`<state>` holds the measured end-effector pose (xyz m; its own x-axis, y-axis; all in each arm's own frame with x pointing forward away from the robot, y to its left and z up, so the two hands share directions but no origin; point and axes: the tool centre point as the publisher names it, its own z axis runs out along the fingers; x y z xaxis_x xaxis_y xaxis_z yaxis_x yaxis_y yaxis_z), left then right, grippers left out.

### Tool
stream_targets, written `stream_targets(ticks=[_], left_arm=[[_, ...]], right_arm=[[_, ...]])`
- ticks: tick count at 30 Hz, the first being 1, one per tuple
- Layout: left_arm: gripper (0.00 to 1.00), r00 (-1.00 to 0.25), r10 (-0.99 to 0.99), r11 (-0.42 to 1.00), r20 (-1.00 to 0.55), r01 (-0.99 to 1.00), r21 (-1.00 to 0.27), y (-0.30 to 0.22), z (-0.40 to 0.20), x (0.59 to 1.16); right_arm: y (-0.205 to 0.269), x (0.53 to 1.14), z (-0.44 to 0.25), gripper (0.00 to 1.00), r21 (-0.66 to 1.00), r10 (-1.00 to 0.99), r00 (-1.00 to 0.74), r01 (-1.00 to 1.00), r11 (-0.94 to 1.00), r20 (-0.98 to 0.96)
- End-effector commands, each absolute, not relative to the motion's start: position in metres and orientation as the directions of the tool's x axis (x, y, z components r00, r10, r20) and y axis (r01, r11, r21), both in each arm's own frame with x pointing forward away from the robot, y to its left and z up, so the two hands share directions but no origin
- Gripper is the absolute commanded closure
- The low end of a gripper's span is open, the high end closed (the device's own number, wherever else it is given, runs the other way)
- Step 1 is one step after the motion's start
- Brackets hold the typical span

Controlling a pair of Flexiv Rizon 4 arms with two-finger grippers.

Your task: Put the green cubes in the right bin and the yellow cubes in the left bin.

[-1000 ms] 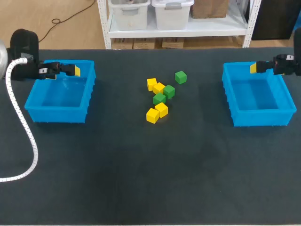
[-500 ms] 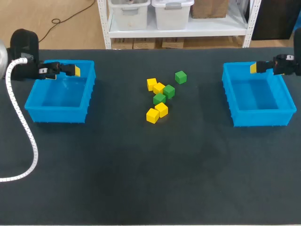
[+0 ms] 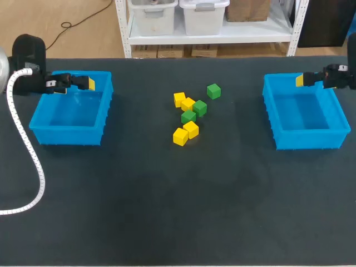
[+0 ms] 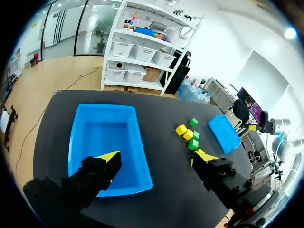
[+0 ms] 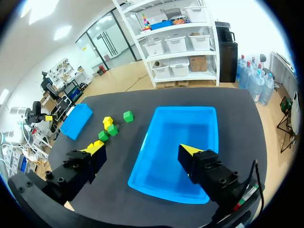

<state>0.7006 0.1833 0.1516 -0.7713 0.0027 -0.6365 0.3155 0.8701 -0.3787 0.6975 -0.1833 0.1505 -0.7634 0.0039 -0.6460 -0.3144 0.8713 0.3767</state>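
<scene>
Cubes (image 3: 188, 103) clustered between left bin (image 3: 67, 135) and right bin (image 3: 308, 139), left gripper (image 4: 156, 159) wide, right gripper (image 5: 142, 149) wide

Head view is bright and even for me, with the light coming from overhead. The dark table (image 3: 167, 211) reads matte and flat. The cubes (image 3: 191, 129) throw faint, soft shadows tight against them. A pale sheen sits on the floors of the left bin (image 3: 72, 114) and right bin (image 3: 305, 114). Both wrist views are just as bright.
</scene>
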Motion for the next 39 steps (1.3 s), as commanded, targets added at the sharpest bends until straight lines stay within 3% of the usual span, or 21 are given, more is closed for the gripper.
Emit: stream_targets(ticks=[1, 36, 39], left_arm=[[0.00, -0.768, 0.001, 0.867, -0.641, 0.320, -0.382, 0.184, 0.150, 0.700], [0.00, -0.768, 0.001, 0.867, -0.641, 0.320, -0.382, 0.184, 0.150, 0.700], [0.00, -0.768, 0.001, 0.867, -0.641, 0.320, -0.382, 0.184, 0.150, 0.700]], right_arm=[[-0.183, 0.698, 0.150, 0.00, 0.378, 0.003, -0.763, -0.316, 0.870, -0.646], [-0.183, 0.698, 0.150, 0.00, 0.378, 0.003, -0.763, -0.316, 0.870, -0.646], [-0.178, 0.715, 0.163, 0.00, 0.307, -0.057, -0.755, -0.332, 0.892, -0.653]])
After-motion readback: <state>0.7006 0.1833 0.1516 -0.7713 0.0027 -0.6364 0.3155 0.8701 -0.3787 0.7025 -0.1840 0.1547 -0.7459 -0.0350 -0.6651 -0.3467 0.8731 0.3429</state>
